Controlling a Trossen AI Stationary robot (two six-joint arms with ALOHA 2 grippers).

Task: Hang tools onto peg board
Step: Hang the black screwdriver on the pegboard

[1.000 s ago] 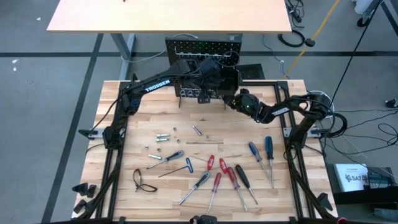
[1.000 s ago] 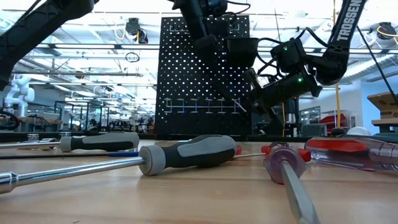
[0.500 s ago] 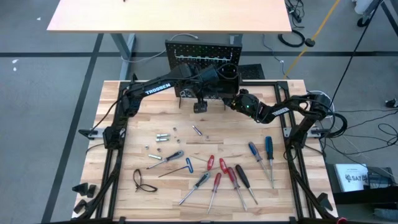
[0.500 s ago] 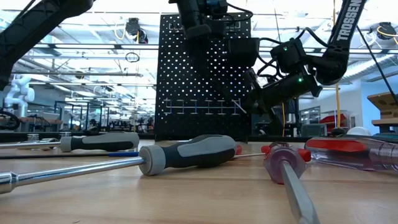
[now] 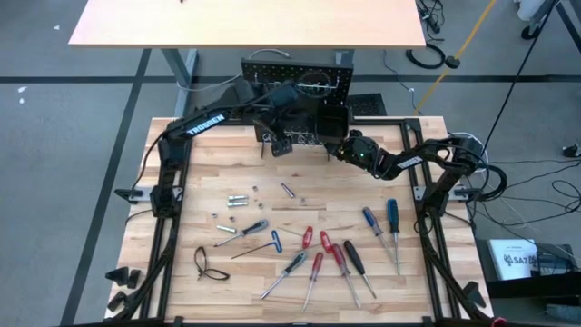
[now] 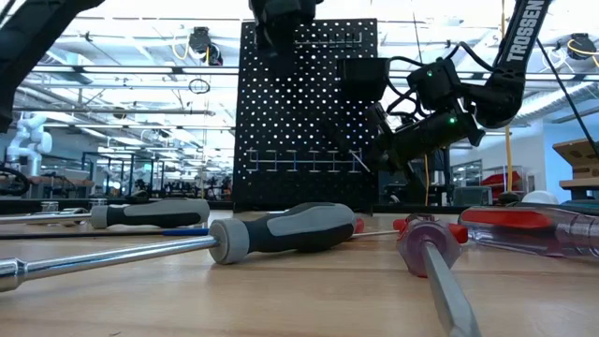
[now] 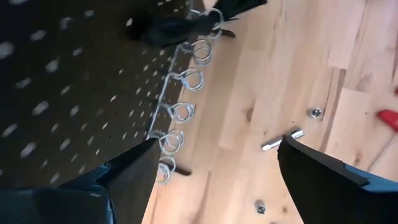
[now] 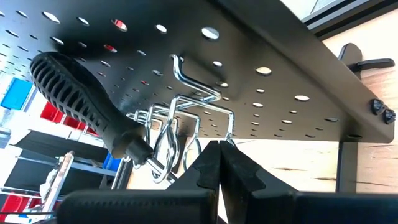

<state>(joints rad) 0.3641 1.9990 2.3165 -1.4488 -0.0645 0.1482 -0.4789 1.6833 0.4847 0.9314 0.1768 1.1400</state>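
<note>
The black peg board (image 5: 298, 77) stands upright at the table's far edge, its silver hook rail (image 7: 180, 112) running low across its front. A black-handled screwdriver (image 8: 78, 99) sticks through one of the rail's loops and rests there by its collar. My left gripper (image 7: 217, 180) hovers open in front of the board (image 5: 280, 145), with nothing between its fingers. My right gripper (image 8: 219, 149) is shut, its tips at the rail's right end (image 6: 370, 159). Other tools lie on the table: red screwdrivers (image 5: 318, 263), blue ones (image 5: 392, 218) and a blue T-handle key (image 5: 272, 243). My right gripper's shut fingertips (image 8: 211, 163) stand right at the rail's wire (image 8: 229, 132), coming nearly level from the table's right side. Whether they touch the wire I cannot tell.
A small black bin (image 6: 365, 75) hangs on the board's right side. Silver bits (image 5: 238, 200) and nuts (image 7: 316, 112) lie on the wood in front of the board. A pair of dark-framed glasses lies near the left front. Big screwdrivers (image 6: 281, 234) lie close to the low camera.
My left gripper has drawn back from the board's front, risen and gone toward the table's left, rolling about its own axis; it has stayed open. My right gripper has kept still.
</note>
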